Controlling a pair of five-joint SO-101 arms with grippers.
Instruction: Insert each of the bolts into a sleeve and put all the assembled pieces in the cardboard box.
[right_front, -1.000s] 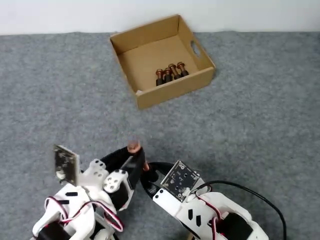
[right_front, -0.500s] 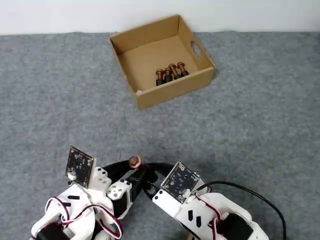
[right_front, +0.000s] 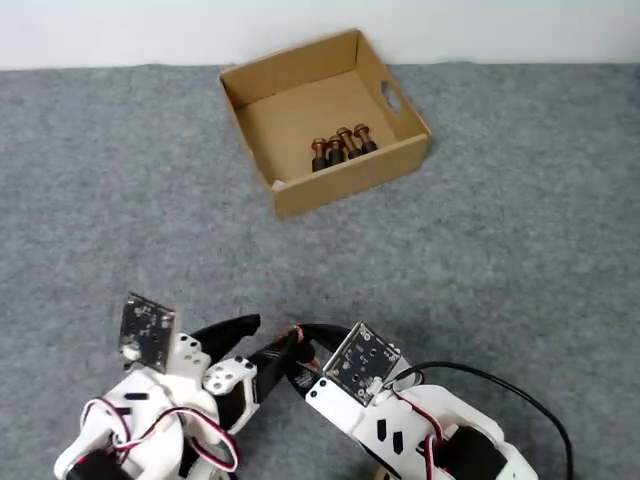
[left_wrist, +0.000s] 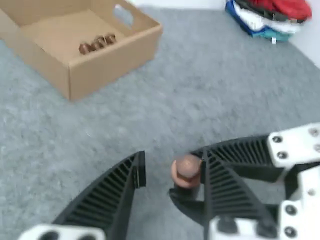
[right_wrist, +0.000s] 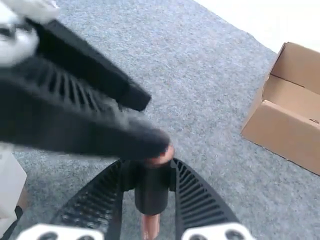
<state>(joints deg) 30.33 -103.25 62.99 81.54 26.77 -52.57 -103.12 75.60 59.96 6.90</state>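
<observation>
Four done pieces (right_front: 340, 146) sit in the box (right_front: 330, 185), well out ahead of both pincers, and a fifth looks assembled: the right pincer (right_wrist: 148, 172) is pinching the sleeve (right_wrist: 151, 192) with the bolt (left_wrist: 187, 169) through it, head up top, tip poking out below. The left pincer (right_front: 275, 332) is spread wide with the bolt head in its gap, close to one side, so I reckon all that's left is getting this one into the box. No readable print or labels that I can make out.

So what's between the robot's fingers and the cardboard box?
Just bare grey carpet. In the high view, nothing lies on the stretch from the black fingers to the brown cardboard box.
</observation>
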